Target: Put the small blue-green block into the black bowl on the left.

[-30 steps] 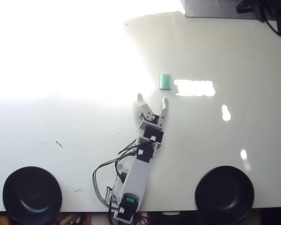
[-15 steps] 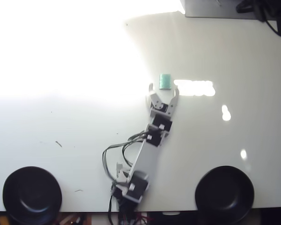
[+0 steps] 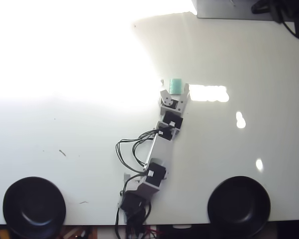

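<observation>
The small teal block [image 3: 176, 85] lies flat on the white table [image 3: 269, 99], at the edge of a glaring sunlit patch, with the gripper [image 3: 174, 86] spread wide and holding nothing, one finger on each side of the block's near end. The risk I see is that a finger nudges the flat block sideways as the jaws close. The black bowl [image 3: 34, 206] at lower left and its twin [image 3: 238, 205] at lower right both look empty.

My white gripper [image 3: 174, 85] flanks a teal block [image 3: 176, 85]; glossy black bowls [image 3: 34, 206] sit at seven and five o'clock.
</observation>
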Tool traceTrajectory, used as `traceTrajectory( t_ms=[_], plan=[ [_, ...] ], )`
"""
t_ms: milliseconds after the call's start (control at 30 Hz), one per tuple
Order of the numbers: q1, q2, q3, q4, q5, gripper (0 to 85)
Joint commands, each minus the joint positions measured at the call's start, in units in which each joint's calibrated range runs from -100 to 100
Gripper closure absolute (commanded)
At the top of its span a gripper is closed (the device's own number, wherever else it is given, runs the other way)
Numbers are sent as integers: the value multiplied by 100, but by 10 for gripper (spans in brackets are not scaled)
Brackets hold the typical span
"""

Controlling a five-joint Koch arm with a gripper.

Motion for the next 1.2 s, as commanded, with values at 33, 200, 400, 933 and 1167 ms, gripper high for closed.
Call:
traceTrajectory(
  t_ms=[33, 200, 400, 933, 1167],
  plan=[
    [73, 164, 412, 444, -5, 453],
    [137, 303, 412, 452, 0, 495],
    [171, 314, 227, 435, 10, 671],
    [1426, -3221, -245, -1372, 1265, 820],
    [2559, -5171, -263, -2605, 1709, 820]
  ],
)
